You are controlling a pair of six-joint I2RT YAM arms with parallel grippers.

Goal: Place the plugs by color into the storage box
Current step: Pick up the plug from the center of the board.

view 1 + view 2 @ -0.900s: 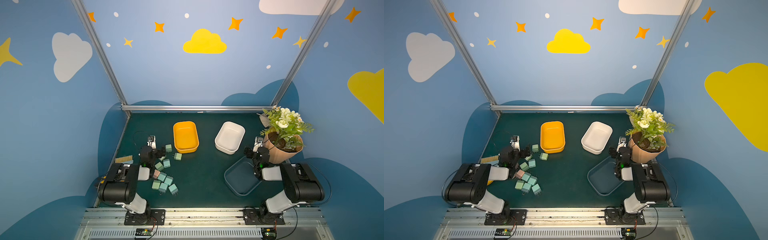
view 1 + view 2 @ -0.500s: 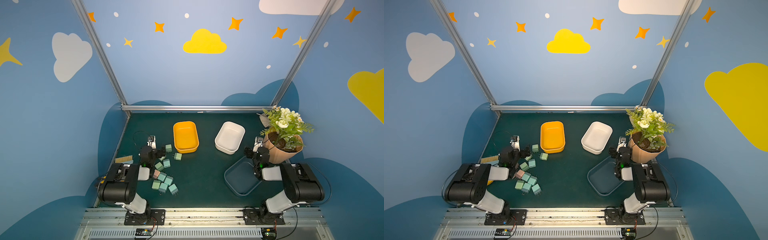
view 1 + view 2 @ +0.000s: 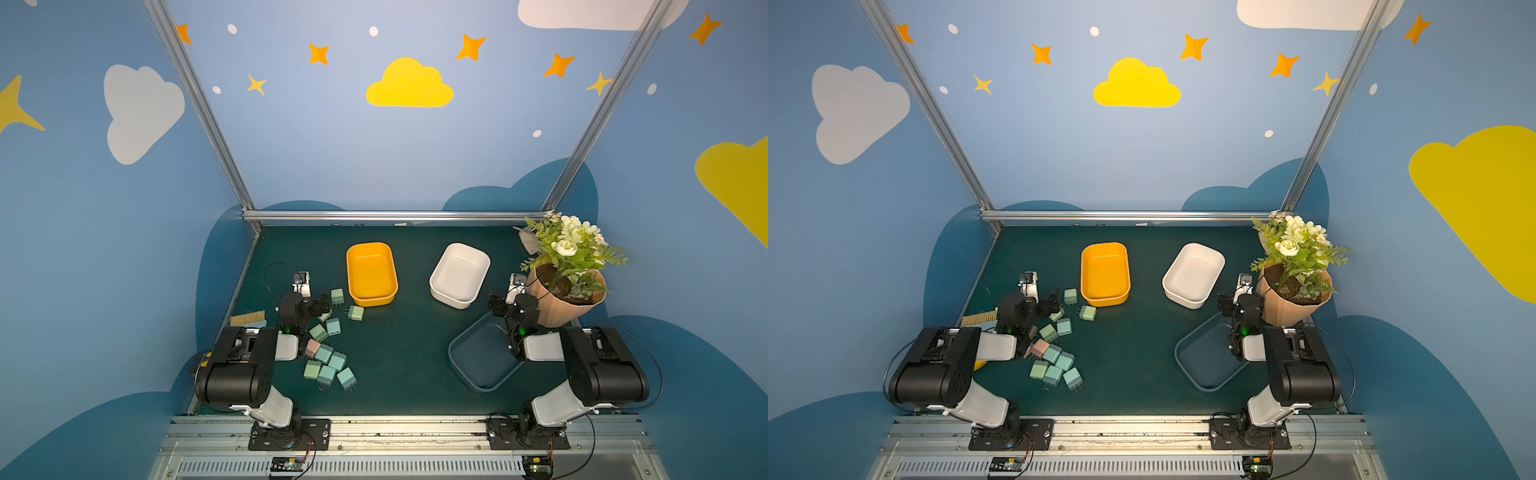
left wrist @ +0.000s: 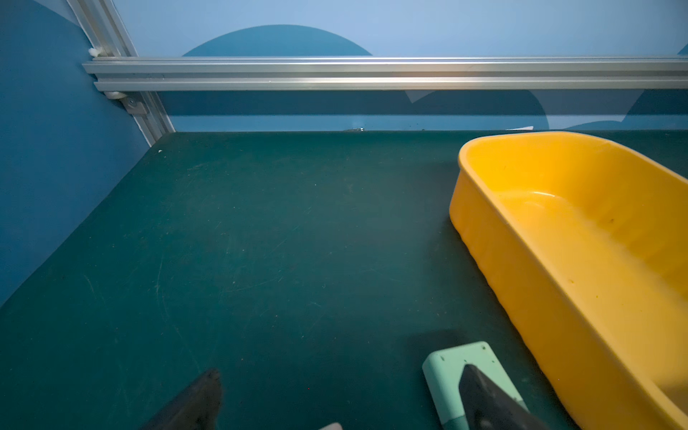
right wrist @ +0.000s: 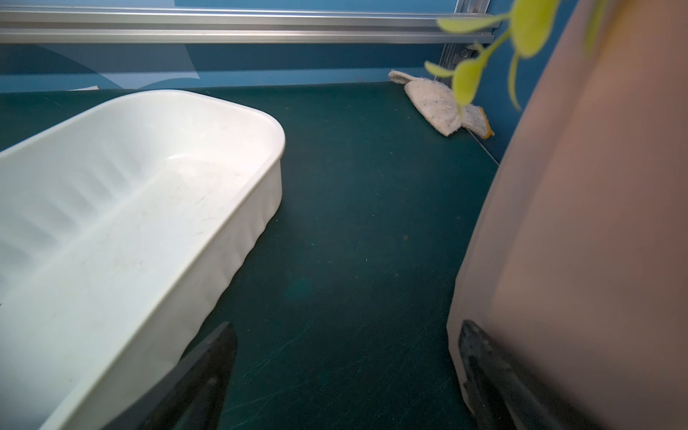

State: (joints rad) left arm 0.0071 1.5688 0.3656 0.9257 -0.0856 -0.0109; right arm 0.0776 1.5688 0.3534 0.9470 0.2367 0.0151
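Note:
Several plugs lie loose on the green mat at the front left in both top views: pale green and teal ones (image 3: 326,375) (image 3: 1064,361) and a pink one (image 3: 312,347) next to the left arm. My left gripper (image 3: 308,302) (image 4: 340,376) is open over bare mat, and one fingertip overlaps a mint plug (image 4: 446,368) that lies outside the jaws. The yellow storage box (image 3: 390,286) (image 4: 484,238) stands just beyond, empty. My right gripper (image 3: 509,301) (image 5: 346,327) is open and holds nothing, between the white box (image 3: 436,286) (image 5: 260,115) and the flower pot (image 5: 577,223).
A dark blue tray (image 3: 457,361) lies at the front right under the right arm. The potted plant (image 3: 569,257) stands at the right edge, very near the right fingers. A yellow-bristled brush (image 3: 248,319) lies at the left edge. A cloth (image 5: 439,104) sits in the back right corner.

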